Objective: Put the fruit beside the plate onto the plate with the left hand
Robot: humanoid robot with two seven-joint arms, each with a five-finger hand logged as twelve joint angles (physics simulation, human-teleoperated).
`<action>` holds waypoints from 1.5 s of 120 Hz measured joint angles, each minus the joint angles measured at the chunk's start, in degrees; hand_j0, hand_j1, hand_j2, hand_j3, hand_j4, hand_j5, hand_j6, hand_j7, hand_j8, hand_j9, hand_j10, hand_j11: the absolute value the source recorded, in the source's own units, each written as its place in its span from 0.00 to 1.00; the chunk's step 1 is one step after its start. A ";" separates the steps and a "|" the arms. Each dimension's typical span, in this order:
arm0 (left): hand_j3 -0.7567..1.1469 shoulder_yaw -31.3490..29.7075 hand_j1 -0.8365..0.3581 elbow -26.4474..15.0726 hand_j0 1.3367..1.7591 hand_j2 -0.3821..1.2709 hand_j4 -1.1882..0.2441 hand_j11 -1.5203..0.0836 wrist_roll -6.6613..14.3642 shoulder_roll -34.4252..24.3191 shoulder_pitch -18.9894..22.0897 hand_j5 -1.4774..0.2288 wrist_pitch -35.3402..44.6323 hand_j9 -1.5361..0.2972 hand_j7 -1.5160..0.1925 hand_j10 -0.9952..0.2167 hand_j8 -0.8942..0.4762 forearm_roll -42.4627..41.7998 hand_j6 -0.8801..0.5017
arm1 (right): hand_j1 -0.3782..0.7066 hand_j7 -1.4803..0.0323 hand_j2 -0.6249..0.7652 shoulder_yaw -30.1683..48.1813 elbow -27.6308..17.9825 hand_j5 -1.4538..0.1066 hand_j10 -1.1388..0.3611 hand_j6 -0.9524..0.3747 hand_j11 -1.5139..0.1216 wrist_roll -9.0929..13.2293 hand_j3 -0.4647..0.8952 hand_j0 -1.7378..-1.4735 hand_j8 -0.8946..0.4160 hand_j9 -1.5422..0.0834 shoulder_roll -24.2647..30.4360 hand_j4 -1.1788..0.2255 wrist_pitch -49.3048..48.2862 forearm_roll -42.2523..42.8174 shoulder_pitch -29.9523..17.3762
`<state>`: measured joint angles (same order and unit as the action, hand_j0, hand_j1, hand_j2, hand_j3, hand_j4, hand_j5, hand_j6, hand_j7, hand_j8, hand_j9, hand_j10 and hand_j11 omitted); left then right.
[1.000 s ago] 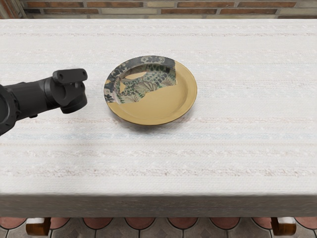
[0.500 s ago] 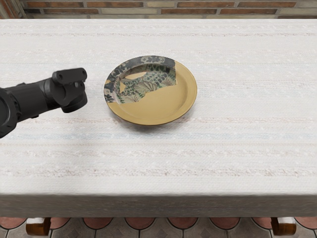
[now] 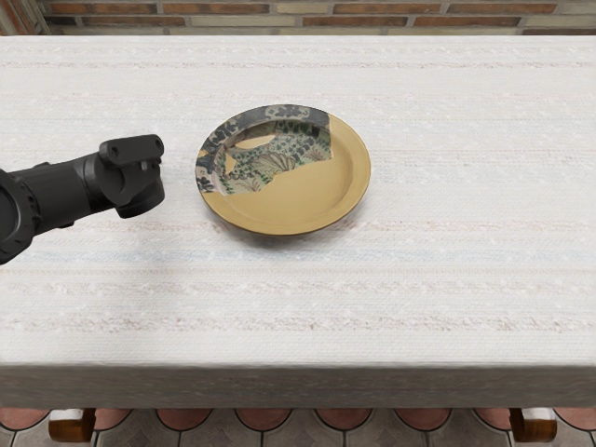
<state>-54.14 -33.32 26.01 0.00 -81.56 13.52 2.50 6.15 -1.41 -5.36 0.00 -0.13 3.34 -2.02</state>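
Note:
A round ochre plate [image 3: 307,191] with a dark floral pattern over its upper-left part lies in the middle of the table, and nothing rests on it. My left arm comes in from the left edge as a black forearm. Its hand end [image 3: 132,174] hovers just left of the plate, a short gap from the rim. I see only the black wrist housing from above; what lies below it is hidden. No fruit shows anywhere in the view.
The table [image 3: 419,279] is covered with a pale woven cloth and its front edge runs along the bottom of the view. A brick wall borders the far side. The right arm does not show.
The left hand has dropped slightly lower in the picture, and the forearm has dropped a little too. The plate has not moved.

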 joint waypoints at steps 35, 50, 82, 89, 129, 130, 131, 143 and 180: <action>0.40 0.22 0.48 -0.15 0.75 0.39 0.34 0.38 0.06 0.00 0.00 0.35 -0.25 0.34 0.36 0.26 0.29 0.30 0.28 | 0.07 0.95 0.44 0.00 0.00 0.90 0.73 0.69 0.90 0.00 0.34 0.30 0.65 0.92 0.00 0.81 0.01 0.00 0.00; 0.40 0.35 0.49 -0.23 0.74 0.43 0.30 0.33 0.06 0.00 0.00 0.31 -0.28 0.29 0.32 0.21 0.29 0.37 0.26 | 0.07 0.95 0.44 0.00 0.00 0.90 0.73 0.69 0.90 0.00 0.34 0.30 0.65 0.92 0.00 0.81 0.02 0.00 0.00; 0.39 0.50 0.50 -2.33 0.75 0.46 0.27 0.27 0.10 0.00 -3.13 0.22 -0.52 0.25 0.25 0.19 0.30 0.01 0.27 | 0.07 0.95 0.44 0.01 0.00 0.90 0.73 0.69 0.90 0.00 0.34 0.30 0.65 0.92 0.00 0.81 0.04 0.00 0.00; 0.39 0.47 0.51 -3.17 0.75 0.47 0.27 0.27 0.10 0.00 -4.33 0.21 -0.52 0.24 0.24 0.18 0.30 -0.09 0.27 | 0.07 0.95 0.44 0.01 0.00 0.90 0.73 0.69 0.90 0.00 0.34 0.30 0.65 0.92 0.00 0.81 0.03 0.00 0.00; 0.40 -0.28 0.53 -11.13 0.74 0.45 0.27 0.25 0.33 0.00 -12.25 0.19 0.28 0.23 0.23 0.17 0.29 -0.80 0.27 | 0.07 0.95 0.44 0.01 0.00 0.90 0.73 0.69 0.90 0.00 0.34 0.30 0.65 0.92 0.00 0.81 -0.01 0.00 0.00; 0.40 -0.29 0.53 -11.39 0.74 0.45 0.27 0.25 0.35 0.00 -12.51 0.19 0.31 0.23 0.23 0.17 0.29 -0.81 0.27 | 0.07 0.95 0.44 0.00 0.00 0.90 0.73 0.69 0.90 0.00 0.34 0.30 0.65 0.92 0.00 0.81 -0.01 0.00 0.00; 0.40 -0.30 0.53 -11.67 0.74 0.45 0.27 0.25 0.36 0.00 -12.86 0.19 0.34 0.23 0.23 0.17 0.28 -0.85 0.27 | 0.07 0.95 0.44 0.00 0.00 0.90 0.73 0.69 0.90 0.00 0.34 0.30 0.65 0.92 0.00 0.81 -0.01 0.01 0.00; 0.40 -0.58 0.53 -16.02 0.75 0.46 0.26 0.25 0.46 0.00 -16.26 0.19 1.82 0.23 0.23 0.16 0.29 -0.93 0.27 | 0.07 0.95 0.44 0.00 0.00 0.90 0.73 0.69 0.90 0.00 0.34 0.30 0.65 0.92 0.00 0.81 0.01 0.01 0.00; 0.40 -0.98 0.49 -29.44 0.75 0.54 0.26 0.25 0.54 0.00 -27.21 0.19 6.08 0.23 0.22 0.14 0.29 -3.29 0.28 | 0.07 0.95 0.44 0.00 0.00 0.90 0.73 0.69 0.90 0.00 0.34 0.30 0.65 0.92 0.00 0.81 0.01 0.00 0.00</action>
<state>-55.13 -62.75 26.55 0.00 -108.77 19.60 -0.78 6.16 -1.41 -5.36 0.00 -0.12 3.34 -2.02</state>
